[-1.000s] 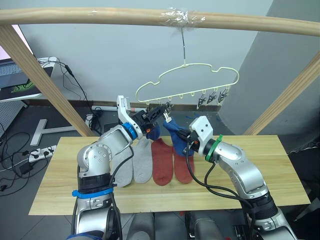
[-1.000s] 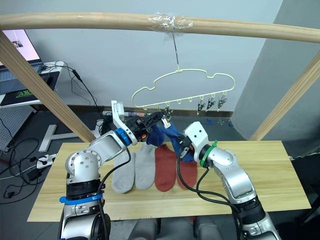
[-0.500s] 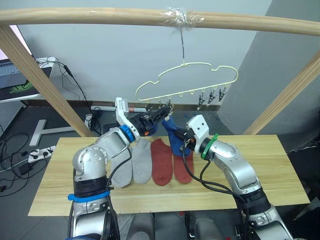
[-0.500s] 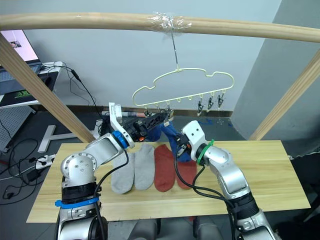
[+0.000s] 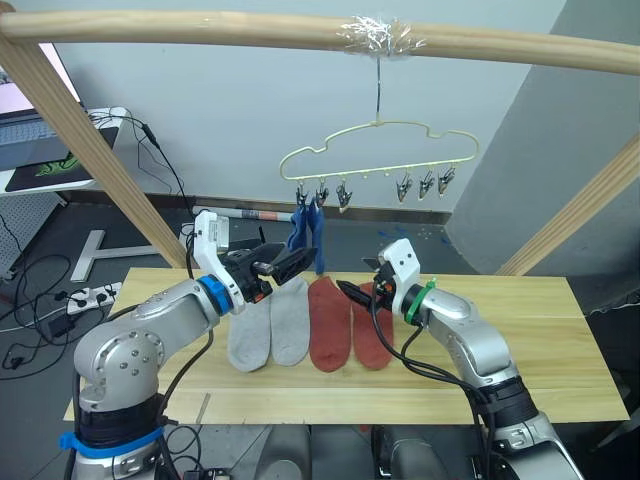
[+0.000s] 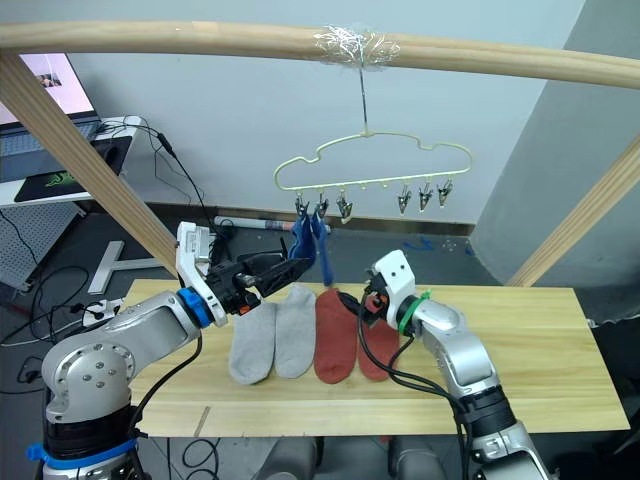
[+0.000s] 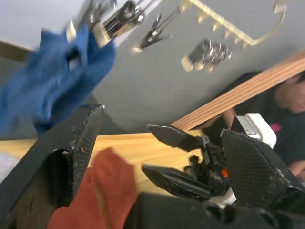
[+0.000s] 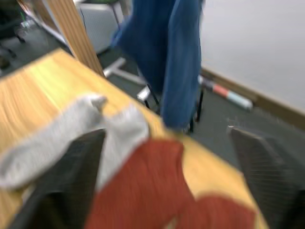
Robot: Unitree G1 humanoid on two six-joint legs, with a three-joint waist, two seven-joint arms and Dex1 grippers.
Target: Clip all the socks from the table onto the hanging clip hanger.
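Under the wooden pole (image 5: 300,30), the blue socks (image 5: 306,232) now hung from the leftmost clips of the clip hanger (image 5: 380,160); a second earlier the right gripper had held one of them up while the left gripper pinched a clip. Since then both arms had drawn back and down. The left gripper (image 5: 290,262) pointed toward the hanging blue socks, its fingers spread and empty. The right gripper (image 5: 352,295) sat low over the red socks (image 5: 345,325), its fingers parted with nothing between them. Two grey socks (image 5: 270,325) and the two red ones lay side by side on the surface (image 5: 560,350). In the wrist views the blue socks were blurred, and how many clips gripped them was hard to make out.
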